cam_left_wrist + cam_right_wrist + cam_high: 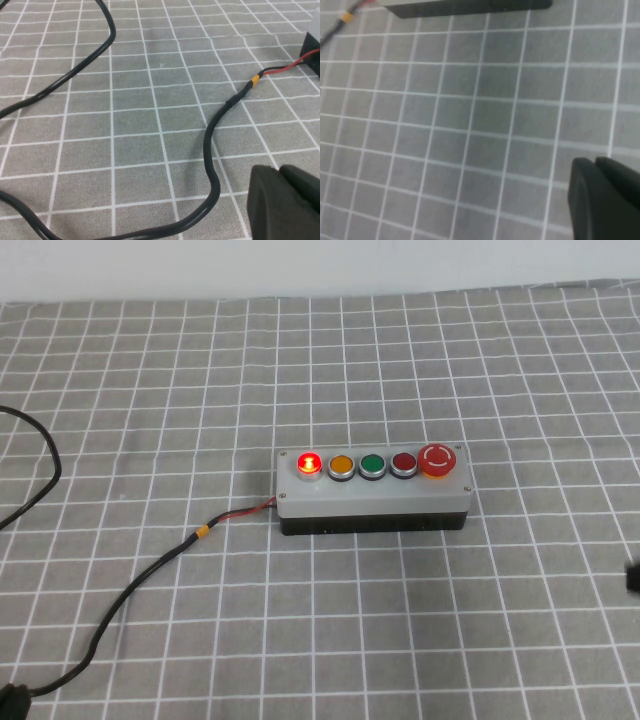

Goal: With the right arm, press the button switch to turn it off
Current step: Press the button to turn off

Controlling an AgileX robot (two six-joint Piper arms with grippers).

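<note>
The button switch glows bright red on its silver collar at the left end of the grey five-button box in the middle of the table. My right gripper has its two black fingers together with nothing between them. It hangs over the checked cloth well in front and to the right of the box, whose dark base shows far off in the right wrist view. In the high view only a black bit of the right gripper shows at the right edge. My left gripper is shut and empty, low at the front left.
Right of the glowing button sit a yellow, a green, a dark red flat and a large red mushroom button. A black cable with a red lead runs from the box's left end to the front left, looping past the left gripper.
</note>
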